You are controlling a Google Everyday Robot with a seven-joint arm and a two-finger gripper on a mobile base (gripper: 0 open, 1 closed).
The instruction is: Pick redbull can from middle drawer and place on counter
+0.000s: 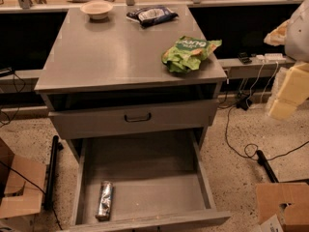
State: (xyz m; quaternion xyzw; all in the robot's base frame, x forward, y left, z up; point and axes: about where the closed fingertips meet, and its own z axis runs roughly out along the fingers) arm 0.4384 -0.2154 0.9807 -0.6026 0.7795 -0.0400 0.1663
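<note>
The redbull can (105, 200) lies on its side on the floor of the open middle drawer (159, 187), near the front left corner, along the left wall. The counter (111, 52) is the broad grey top of the cabinet above it. My gripper (284, 100) shows as pale cream blocks at the right edge of the view, off to the right of the cabinet at about the height of the upper drawer. It is well away from the can and holds nothing that I can see.
On the counter lie a green snack bag (189, 52) at the front right, a dark blue-and-white snack bag (151, 15) and a small bowl (96, 9) at the back. The upper drawer front (135, 117) with its dark handle overhangs the middle drawer's rear. Cables and cardboard boxes (285, 204) lie on the floor.
</note>
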